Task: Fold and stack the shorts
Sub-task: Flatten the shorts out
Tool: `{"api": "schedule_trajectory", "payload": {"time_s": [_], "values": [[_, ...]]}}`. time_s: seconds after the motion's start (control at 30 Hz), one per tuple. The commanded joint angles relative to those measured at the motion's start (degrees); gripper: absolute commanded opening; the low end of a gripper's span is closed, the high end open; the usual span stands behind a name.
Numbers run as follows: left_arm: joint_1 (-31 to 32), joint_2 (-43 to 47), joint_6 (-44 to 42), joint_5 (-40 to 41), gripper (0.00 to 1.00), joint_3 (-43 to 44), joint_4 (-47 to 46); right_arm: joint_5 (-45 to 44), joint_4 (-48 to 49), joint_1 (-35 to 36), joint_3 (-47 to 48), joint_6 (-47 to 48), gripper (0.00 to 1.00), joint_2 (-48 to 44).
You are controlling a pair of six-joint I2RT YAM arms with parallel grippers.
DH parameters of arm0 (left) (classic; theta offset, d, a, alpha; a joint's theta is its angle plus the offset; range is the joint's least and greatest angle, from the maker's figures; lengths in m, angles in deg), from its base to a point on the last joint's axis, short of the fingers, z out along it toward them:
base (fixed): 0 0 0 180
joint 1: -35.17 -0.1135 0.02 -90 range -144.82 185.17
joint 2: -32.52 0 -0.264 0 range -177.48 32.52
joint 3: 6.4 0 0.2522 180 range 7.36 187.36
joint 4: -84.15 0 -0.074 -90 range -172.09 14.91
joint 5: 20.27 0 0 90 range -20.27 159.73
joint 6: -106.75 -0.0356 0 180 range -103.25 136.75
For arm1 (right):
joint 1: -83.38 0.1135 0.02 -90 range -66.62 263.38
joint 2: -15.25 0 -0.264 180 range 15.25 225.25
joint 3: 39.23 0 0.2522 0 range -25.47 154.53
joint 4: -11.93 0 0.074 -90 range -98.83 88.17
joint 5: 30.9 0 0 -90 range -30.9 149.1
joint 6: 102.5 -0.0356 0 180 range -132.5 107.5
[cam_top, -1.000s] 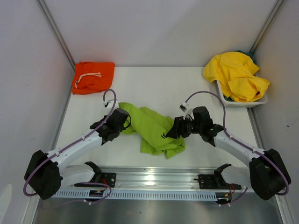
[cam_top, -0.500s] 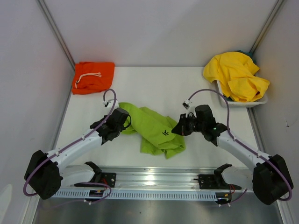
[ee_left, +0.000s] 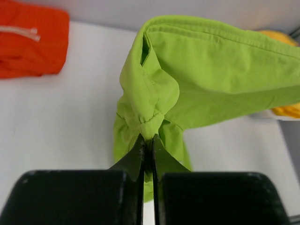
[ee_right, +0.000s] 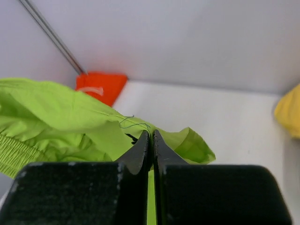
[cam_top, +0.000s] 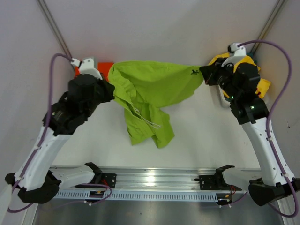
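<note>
Above the table (cam_top: 201,136) — left pincer (ee_left: 147,138) and right pincer (ee_right: 151,134) pinch lime shorts (cam_top: 154,84).

green shorts (cam_top: 154,86) now aloft between left claw (ee_left: 147,143) and right claw (ee_right: 151,138), maybe taut

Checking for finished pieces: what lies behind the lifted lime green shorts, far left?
Orange shorts with a white drawstring. From above only a sliver shows; the left gripper and lime green shorts cover the rest.
</note>
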Motion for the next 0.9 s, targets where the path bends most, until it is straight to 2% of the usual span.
{"api": "schedule_trajectory", "payload": {"time_s": [0.0,0.17,0.3,0.43,0.6,0.77,0.87], "values": [[-0.39,3.69,-9.53,-4.16,0.00,10.08,3.23,5.09,0.94,-1.87,8.85,1.48,0.00,-2.42],[-0.39,12.29,-16.33,-11.73,0.00,12.89,-1.96,6.09,7.53,-1.96,9.83,1.30,0.00,-13.91],[-0.39,16.87,-19.93,-16.13,0.00,13.77,-4.43,6.00,7.89,-1.87,10.61,1.74,0.00,-21.04],[-0.30,16.10,-20.64,-20.88,0.00,18.67,-2.24,5.30,6.76,-1.78,13.16,1.31,0.00,-24.67],[-0.39,9.60,-19.76,-22.03,0.00,24.14,2.60,2.50,0.17,-1.34,20.54,2.44,0.00,-20.38],[-1.00,-3.58,-17.75,-17.90,0.00,27.83,4.89,-1.91,-2.82,0.41,23.61,5.60,0.00,-11.43],[-5.30,-9.19,-15.12,-23.15,0.00,26.96,1.56,-2.09,-2.83,-0.20,24.15,5.79,0.00,-4.84]]}}
